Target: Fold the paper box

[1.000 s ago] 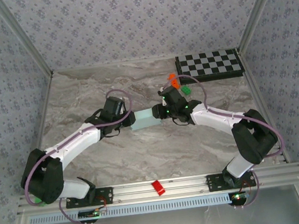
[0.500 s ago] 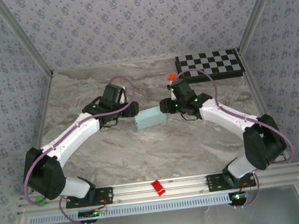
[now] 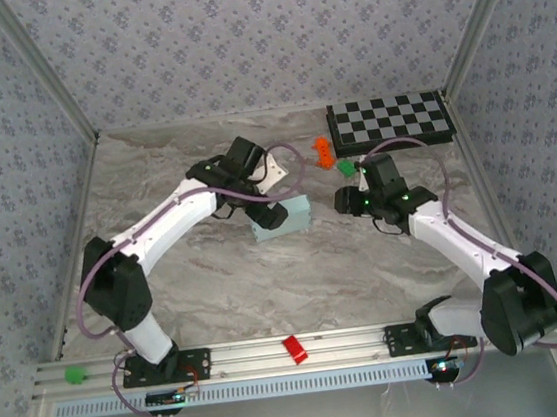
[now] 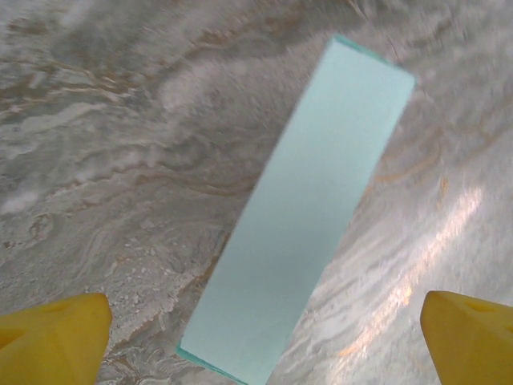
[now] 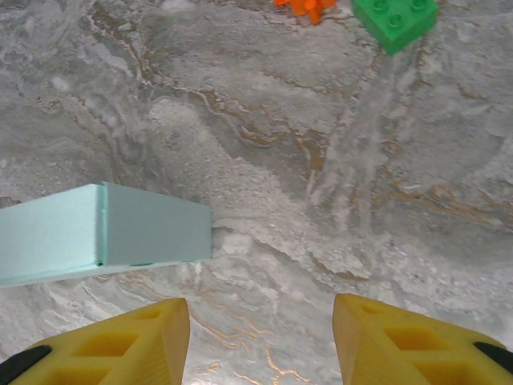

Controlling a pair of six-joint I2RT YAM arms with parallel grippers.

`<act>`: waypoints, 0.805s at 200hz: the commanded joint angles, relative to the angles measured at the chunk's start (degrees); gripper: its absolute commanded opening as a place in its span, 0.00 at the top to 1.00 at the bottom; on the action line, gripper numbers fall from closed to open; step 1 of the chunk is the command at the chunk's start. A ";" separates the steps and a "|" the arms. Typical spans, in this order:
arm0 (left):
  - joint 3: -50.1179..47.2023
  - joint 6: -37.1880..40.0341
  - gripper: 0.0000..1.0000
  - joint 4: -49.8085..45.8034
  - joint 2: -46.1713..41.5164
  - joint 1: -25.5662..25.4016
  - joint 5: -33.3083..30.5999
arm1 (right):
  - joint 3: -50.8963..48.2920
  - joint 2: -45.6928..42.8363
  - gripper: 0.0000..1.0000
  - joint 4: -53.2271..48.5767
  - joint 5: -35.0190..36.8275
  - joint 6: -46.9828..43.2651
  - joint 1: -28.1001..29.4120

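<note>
as my left arm stood bent at the elbow toward the left edge of the table (image 3: 218,296), its forearm stretched to the middle and its wrist pointed down over the paper box (image 3: 296,217). my left gripper (image 3: 271,213) hung above the box's left end with its jaws spread wide. in the wrist view the two yellow fingers (image 4: 56,337) sat at the opposite bottom corners, the box lay slantwise on the marble below them, and neither finger touched it. it held nothing. the box lay closed and flat, about midway between the left and right edges and a little toward the far edge.

my right arm bent by the right edge and reached in toward the middle, its wrist tilted down. my right gripper (image 3: 346,201) was near the box's right end but apart from it, jaws partly open with marble between the fingers (image 5: 120,341). it gripped nothing. the box's end face showed ahead and to the left of those fingers.

beyond my right gripper, toward the far edge, lay a green brick (image 3: 345,169) and an orange piece (image 3: 323,149), near each other. a checkered board (image 3: 389,121) sat in the far right corner. bare marble stretched from the box to the near edge.
</note>
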 commanded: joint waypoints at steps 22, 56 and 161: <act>6.78 8.49 0.03 -6.96 6.57 -0.47 3.78 | -2.09 -2.88 0.48 -1.45 -1.39 0.38 -1.95; 9.69 9.40 0.06 -7.38 10.57 -0.66 4.06 | -2.63 -3.24 0.48 -1.46 -1.38 0.50 -2.58; 8.87 10.38 0.37 -3.53 13.96 -1.64 0.38 | -4.38 -3.49 0.48 -0.61 -2.22 0.85 -4.50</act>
